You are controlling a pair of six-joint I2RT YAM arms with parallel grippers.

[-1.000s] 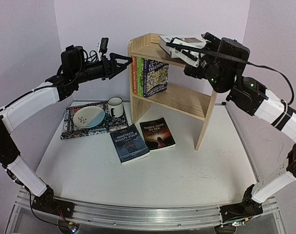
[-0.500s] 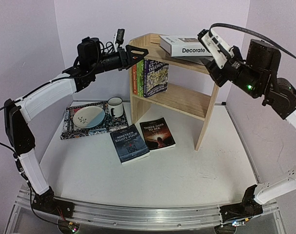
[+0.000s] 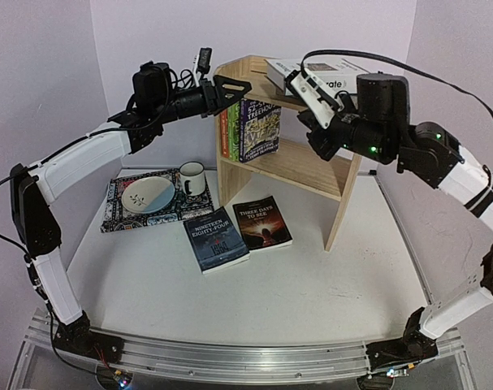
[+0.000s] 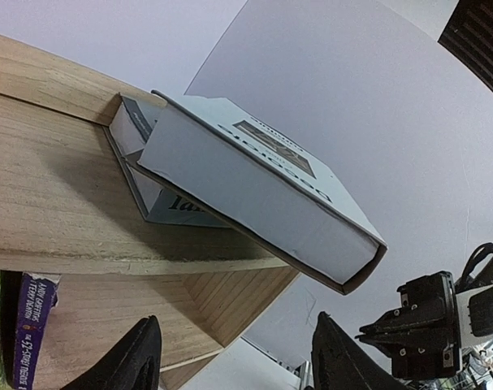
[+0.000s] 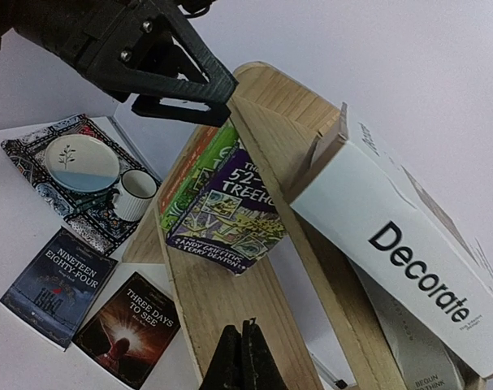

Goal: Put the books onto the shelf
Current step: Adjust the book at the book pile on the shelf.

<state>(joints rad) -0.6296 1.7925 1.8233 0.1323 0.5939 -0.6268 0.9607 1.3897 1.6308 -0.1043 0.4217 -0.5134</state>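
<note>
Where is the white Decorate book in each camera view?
Top external: Decorate book upper right of centre, atop the shelf, partly behind the right arm.
Left wrist: Decorate book mid-frame, running diagonally.
Right wrist: Decorate book at right, title readable.
Shared landmark: the shelf's top board.

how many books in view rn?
7. White book on grey book, top of the shelf; three paperbacks standing on its lower tier; dark blue book and black book flat on the table. None looks hidden.
</note>
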